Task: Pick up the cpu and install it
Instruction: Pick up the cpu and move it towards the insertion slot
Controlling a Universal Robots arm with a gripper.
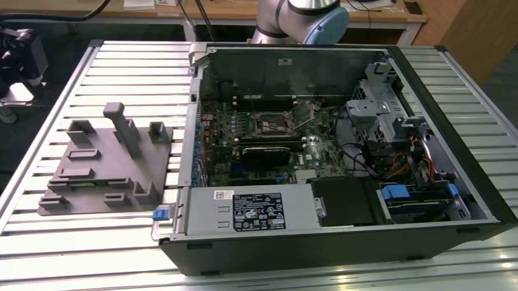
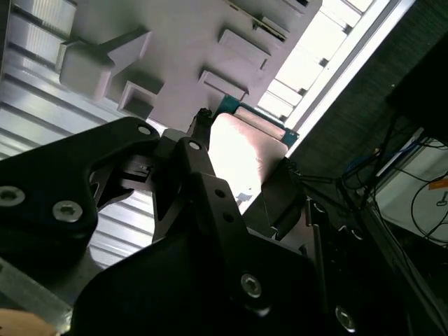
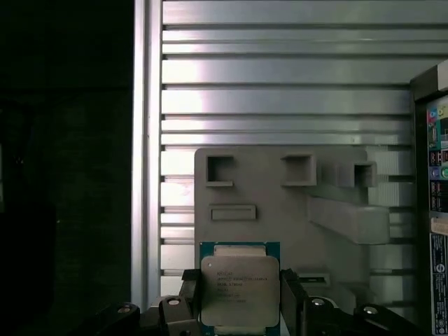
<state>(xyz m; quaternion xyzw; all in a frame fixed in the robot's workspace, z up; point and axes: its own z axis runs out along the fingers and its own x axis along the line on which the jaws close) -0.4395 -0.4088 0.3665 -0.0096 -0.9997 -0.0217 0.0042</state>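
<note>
First wrist view: the cpu (image 3: 239, 283) is being clamped by the gripper (image 3: 240, 294), its two jaws pressing on opposite edges and the silver top facing the camera. It is being held over the near part of the tray (image 3: 280, 199), apparently apart from it. The edge grip is probably being used so that the top and underside are being left untouched and the chip is being kept level.

In the second wrist view the cpu (image 2: 241, 150) is being seen bright between the dark fingers (image 2: 280, 192).

Open table (image 3: 280, 70) is lying beyond and beside the tray. The tray's blocks (image 3: 350, 220) are standing ahead, and the case (image 3: 435, 210) is crowding one side.

In the exterior view the socket (image 1: 271, 123) is sitting deep within the case, open from above but being hemmed in by walls, a drive cage (image 1: 380, 91) and cables (image 1: 404, 163).
</note>
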